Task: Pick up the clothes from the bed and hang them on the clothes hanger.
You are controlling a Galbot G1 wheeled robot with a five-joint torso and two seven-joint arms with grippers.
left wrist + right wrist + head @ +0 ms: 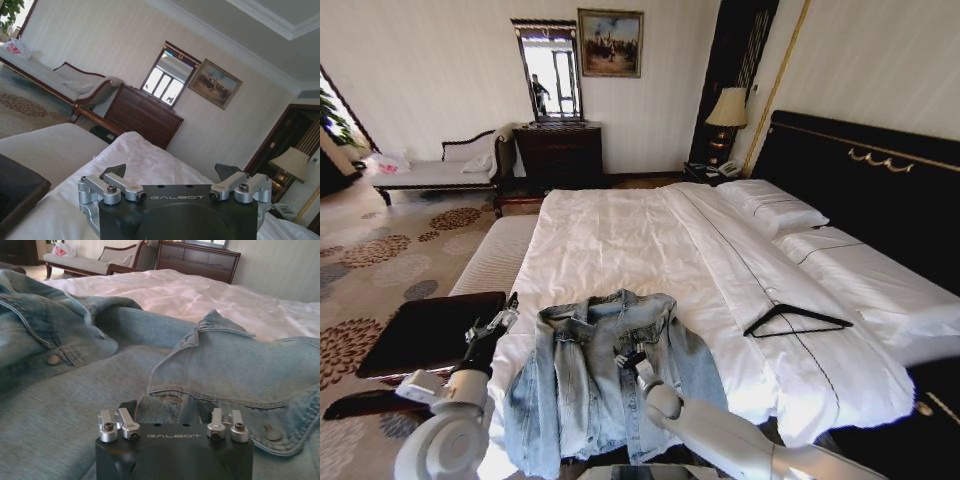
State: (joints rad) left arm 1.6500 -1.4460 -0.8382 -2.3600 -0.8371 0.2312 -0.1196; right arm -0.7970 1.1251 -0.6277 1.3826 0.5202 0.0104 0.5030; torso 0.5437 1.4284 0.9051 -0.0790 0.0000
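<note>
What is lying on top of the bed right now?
On the bed: the denim jacket spread at the near edge, the black hanger apart from it, and pillows by the headboard. The right gripper is closing around jacket fabric; whatever lies beneath the jacket is hidden.

The right hand (170, 412) sits low on the denim jacket (75, 390), its black body marked GALBOT. A bunched fold of the front edge, below the collar (220, 340), lies between its dark fingers (127, 407), which are closing on it from both sides. A metal button (53, 359) shows on one flap and another button (271, 433) near the hem beside the hand. Past the jacket spreads the bed's white sheet (200, 295). Farther back stand a dark wooden dresser (197, 260) and a white-cushioned daybed (85, 262).
</note>
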